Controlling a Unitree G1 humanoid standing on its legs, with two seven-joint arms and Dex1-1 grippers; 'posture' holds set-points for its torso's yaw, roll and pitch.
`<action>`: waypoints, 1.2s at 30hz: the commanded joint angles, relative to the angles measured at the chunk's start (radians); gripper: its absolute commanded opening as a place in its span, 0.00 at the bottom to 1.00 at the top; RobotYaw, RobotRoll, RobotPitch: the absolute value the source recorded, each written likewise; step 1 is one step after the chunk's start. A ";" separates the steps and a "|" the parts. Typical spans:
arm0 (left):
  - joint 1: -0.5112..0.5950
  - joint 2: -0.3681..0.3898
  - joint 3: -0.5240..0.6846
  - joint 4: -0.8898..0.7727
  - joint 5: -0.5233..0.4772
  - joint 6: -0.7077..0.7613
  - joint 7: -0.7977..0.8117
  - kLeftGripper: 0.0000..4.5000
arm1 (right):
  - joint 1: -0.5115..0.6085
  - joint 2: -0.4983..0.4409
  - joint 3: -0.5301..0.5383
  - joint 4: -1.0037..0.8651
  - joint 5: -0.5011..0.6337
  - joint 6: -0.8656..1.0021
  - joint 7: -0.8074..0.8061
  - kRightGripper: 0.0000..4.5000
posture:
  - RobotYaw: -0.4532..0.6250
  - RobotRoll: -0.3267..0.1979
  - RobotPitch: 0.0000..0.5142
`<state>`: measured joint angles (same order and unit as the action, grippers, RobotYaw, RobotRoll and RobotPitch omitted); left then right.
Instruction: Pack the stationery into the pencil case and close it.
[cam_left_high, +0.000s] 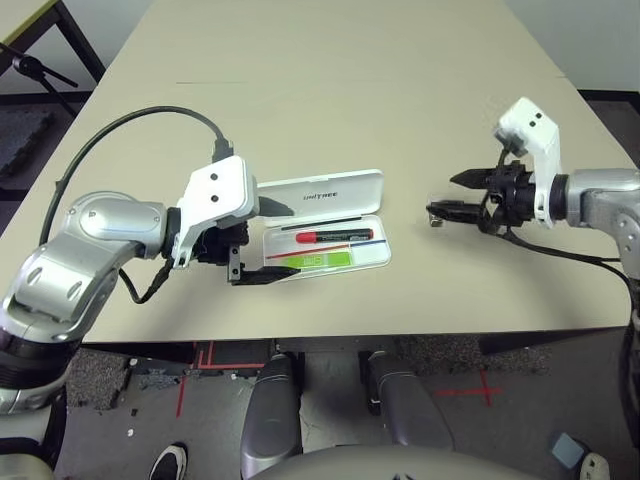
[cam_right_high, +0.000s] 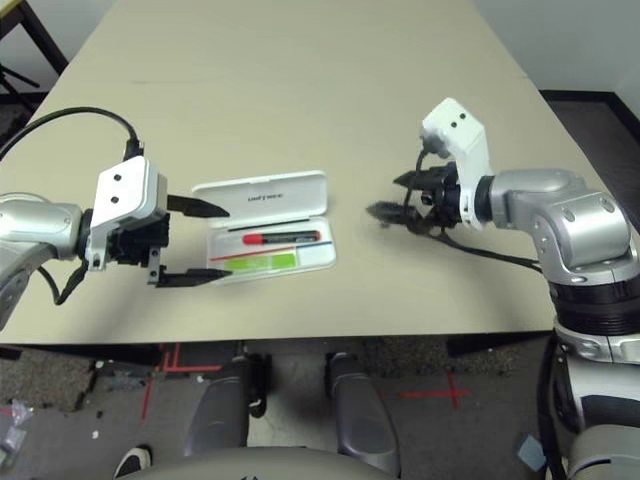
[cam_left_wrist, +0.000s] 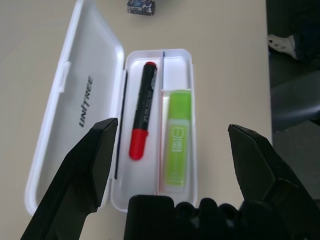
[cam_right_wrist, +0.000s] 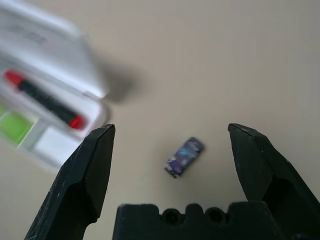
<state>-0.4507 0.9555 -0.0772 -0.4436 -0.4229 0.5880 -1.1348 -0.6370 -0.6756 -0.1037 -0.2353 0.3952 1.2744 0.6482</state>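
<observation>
The white pencil case (cam_left_high: 325, 228) lies open in the middle of the head pictures, on the tan table (cam_left_high: 330, 90). Its lid is tilted up from the table, on the far side. Two things are already inside. The red marker (cam_left_high: 333, 237) lies in the back part of the tray, and the green highlighter (cam_left_high: 322, 260) lies in the front part, beside it.

One thing is not packed yet. The tiny dark block (cam_right_wrist: 184, 157) sits on the bare table to the right of the case, near it but not touching it. In the right wrist picture it lies just right of middle, between the two black fingers.

The right gripper (cam_left_high: 447, 194) hangs near the block at the right of the head pictures. Its jaws are wide apart and hold nothing. The left gripper (cam_left_high: 262, 241) is at the left end of the case. Its jaws are wide apart too, one finger over the lid edge and one by the tray edge, and it holds nothing.

The step now looks like picking up the block with the right gripper. To do it well, the fingers should come down with the block in the middle of the gap, then close slowly. The block is very small, so it could slip or flip away. It should go into a free spot in the tray, not on top of the marker, so the lid can shut flat.
</observation>
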 joint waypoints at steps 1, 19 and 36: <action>-0.021 -0.004 -0.036 0.030 0.023 -0.031 -0.026 0.99 | 0.020 0.071 -0.043 -0.027 -0.033 0.080 -0.135 1.00 | 0.31 0.62 0.37; -0.020 0.019 -0.033 0.020 0.034 -0.022 -0.011 0.99 | 0.058 0.309 -0.004 0.064 -0.113 0.054 -0.389 1.00 | 0.35 0.62 0.37; -0.018 0.026 -0.034 0.028 0.049 -0.017 -0.008 1.00 | 0.082 0.312 0.061 0.132 -0.117 -0.019 -0.359 0.53 | 0.36 0.62 0.37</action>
<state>-0.4664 0.9652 -0.1173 -0.4160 -0.3873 0.5709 -1.1406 -0.5645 -0.3637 -0.0695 -0.1176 0.2681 1.2464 0.2741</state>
